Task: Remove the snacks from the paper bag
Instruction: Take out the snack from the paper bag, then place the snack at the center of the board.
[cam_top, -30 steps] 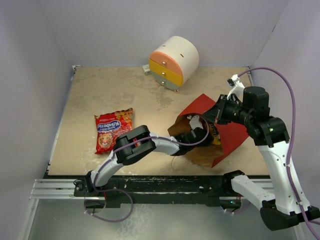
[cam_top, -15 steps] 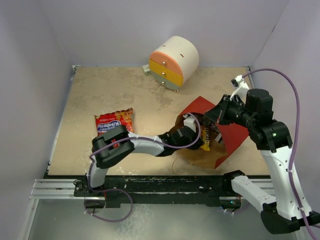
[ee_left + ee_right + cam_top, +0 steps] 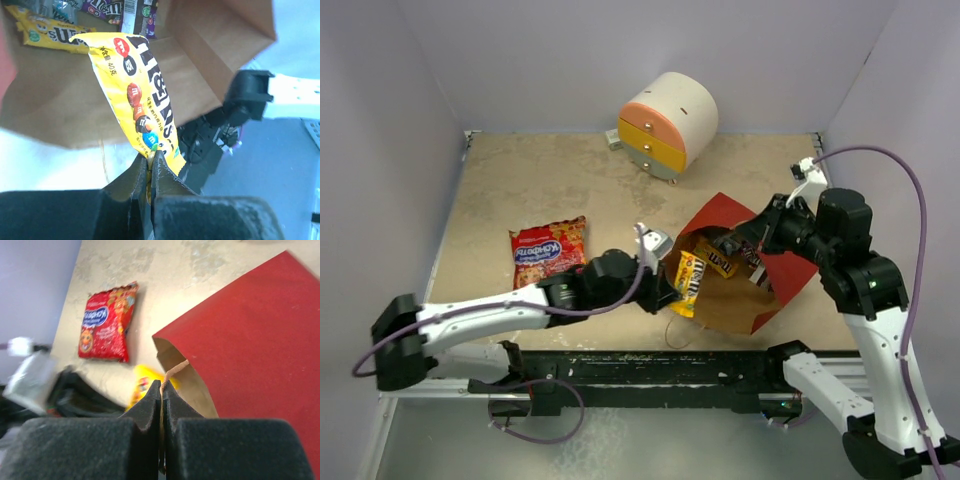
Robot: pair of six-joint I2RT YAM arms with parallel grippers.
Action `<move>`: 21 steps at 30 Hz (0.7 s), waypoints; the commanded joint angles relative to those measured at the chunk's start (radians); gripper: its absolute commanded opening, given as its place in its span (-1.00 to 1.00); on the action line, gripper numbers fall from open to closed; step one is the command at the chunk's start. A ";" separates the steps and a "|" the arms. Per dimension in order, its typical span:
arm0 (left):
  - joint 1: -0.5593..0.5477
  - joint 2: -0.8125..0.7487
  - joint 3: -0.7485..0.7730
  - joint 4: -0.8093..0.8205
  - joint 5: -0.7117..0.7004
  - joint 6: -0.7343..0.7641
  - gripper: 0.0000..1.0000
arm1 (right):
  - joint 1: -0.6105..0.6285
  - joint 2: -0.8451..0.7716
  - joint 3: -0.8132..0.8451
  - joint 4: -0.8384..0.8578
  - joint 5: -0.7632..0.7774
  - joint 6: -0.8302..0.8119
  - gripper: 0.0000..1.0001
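Note:
The red paper bag (image 3: 790,272) lies on its side, its brown inside open toward my left arm. My left gripper (image 3: 667,285) is shut on a yellow candy packet (image 3: 686,277) and holds it at the bag's mouth; in the left wrist view the packet (image 3: 137,100) hangs from the closed jaws. More candy packets (image 3: 725,262) lie inside the bag. My right gripper (image 3: 757,232) is shut on the bag's string handle (image 3: 174,371) and holds the upper edge up. The large red crisp packet (image 3: 546,258) lies flat on the table to the left.
A round white cabinet with orange-yellow drawers (image 3: 666,124) stands at the back centre. The table's front edge and the black rail (image 3: 650,370) run just below the bag. Walls close in the left, right and back.
My left gripper has pulled back out of the bag toward the left, with the yellow candy packet in it. The right gripper still holds the handle.

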 commanded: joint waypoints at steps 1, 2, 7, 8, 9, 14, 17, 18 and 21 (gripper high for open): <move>0.002 -0.253 0.040 -0.385 -0.001 0.042 -1.00 | 0.000 0.064 0.153 0.010 0.178 -0.065 -1.00; 0.002 -0.320 0.051 -0.467 -0.022 0.035 -1.00 | 0.000 0.080 0.178 0.003 0.233 -0.080 -1.00; 0.004 -0.480 0.163 -0.722 -0.264 -0.033 -1.00 | 0.000 0.143 0.271 -0.002 0.454 -0.185 -1.00; 0.007 -0.492 0.195 -0.757 -0.317 -0.045 -1.00 | 0.000 0.157 0.282 -0.004 0.484 -0.208 -1.00; 0.010 -0.495 0.224 -0.785 -0.367 -0.052 -1.00 | 0.000 0.171 0.291 -0.005 0.504 -0.222 -1.00; 0.090 -0.411 0.350 -0.895 -0.446 -0.064 -1.00 | -0.001 0.211 0.313 0.011 0.518 -0.246 -1.00; 0.201 -0.340 0.385 -0.935 -0.380 -0.045 -1.00 | 0.000 0.212 0.300 0.038 0.460 -0.245 -1.00; 0.234 -0.321 0.391 -0.944 -0.366 -0.045 -1.00 | -0.001 0.212 0.298 0.039 0.454 -0.240 -1.00; 0.336 -0.288 0.389 -0.922 -0.283 -0.032 -1.00 | 0.000 0.217 0.295 0.038 0.470 -0.228 -1.00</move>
